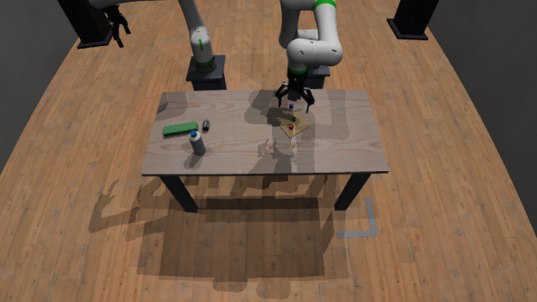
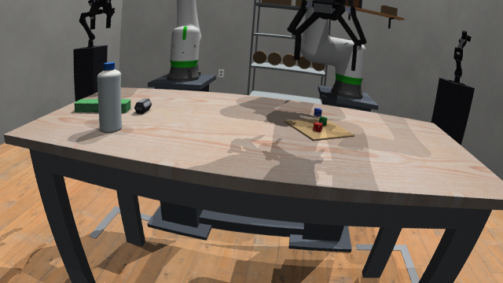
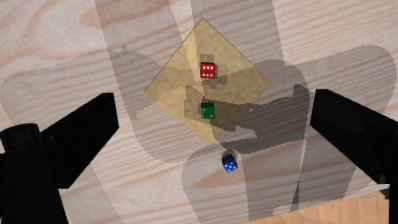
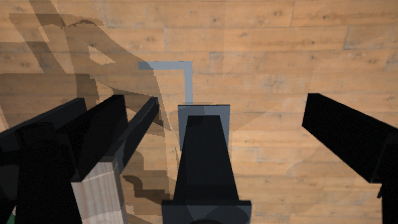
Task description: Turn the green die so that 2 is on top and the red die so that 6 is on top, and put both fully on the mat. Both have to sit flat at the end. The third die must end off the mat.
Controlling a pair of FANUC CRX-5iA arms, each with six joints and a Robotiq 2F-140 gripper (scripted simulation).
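The red die (image 1: 291, 127) (image 2: 317, 126) (image 3: 208, 70) was a small glossy cube with white pips, six showing on its upper face in two rows of three. The green die (image 1: 294, 119) (image 2: 323, 121) (image 3: 207, 111) was deep green, with two pips set diagonally on top. Both lay wholly on the tan mat (image 1: 299, 127) (image 2: 334, 134) (image 3: 167, 91), near each other but apart, and looked flat. The blue die (image 1: 291, 106) (image 2: 317, 112) (image 3: 229, 163) sat on the table (image 1: 235, 147) (image 2: 177, 137) (image 3: 50, 40), just beyond one corner of the mat. Only the left wrist view gave the pips clearly (from the top view the dice were mere specks), whereas the exterior view showed the wall shelf (image 2: 288, 67). Being cubes, the dice had no long axis; in the left wrist view red's pip rows ran across the picture, green's edges stood nearly parallel to red's, and blue was slightly turned. The left gripper (image 1: 294, 107) (image 2: 325, 64) (image 3: 214, 109) hovered above the dice, its fingers wide apart with nothing between them. The right gripper (image 1: 124, 39) (image 2: 100, 24) (image 4: 214, 110), away from the table, also stood wide and empty.
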